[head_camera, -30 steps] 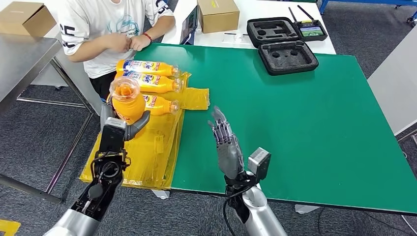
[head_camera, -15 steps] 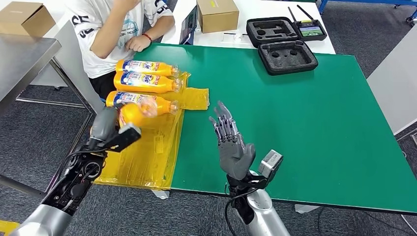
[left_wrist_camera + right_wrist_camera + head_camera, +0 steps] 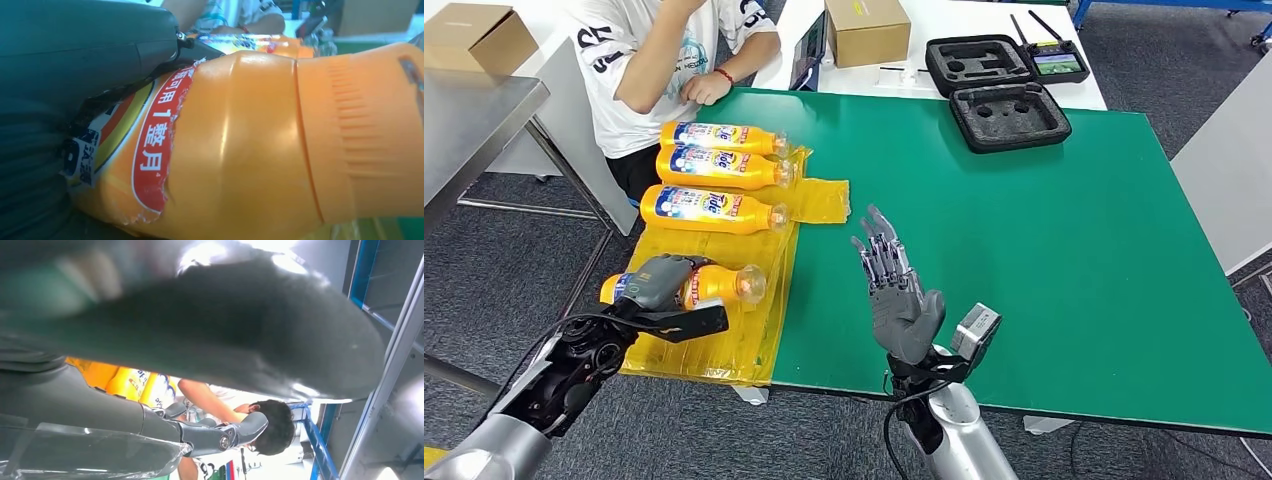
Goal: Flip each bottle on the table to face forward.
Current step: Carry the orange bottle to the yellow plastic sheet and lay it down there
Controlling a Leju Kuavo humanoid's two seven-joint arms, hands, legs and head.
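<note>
A bottle [image 3: 699, 285] is gripped by the left hand [image 3: 662, 283] and is held on its side just above the yellow plastic sheet [image 3: 724, 340], near the table's [image 3: 1044, 250] front-left corner, with its cap end toward the green surface. In the left wrist view the fingers are seen wrapped over the label, which is torn along one edge. 3 more bottles [image 3: 714, 210] lie in a row on the sheet further along the left edge, labels up, close to a seated person [image 3: 654, 60]. The right hand [image 3: 894, 290] is raised over the front edge with fingers spread and nothing in it. The held bottle is judged to be nearly set down. Several risks are seen: the round body could roll on the slick sheet once released, so that the label ends up turned away; the sheet overhangs the table's edge near the front-left corner, so a bottle laid too far out could slide off; a withdrawing finger could catch the torn label and drag the bottle askew.
</note>
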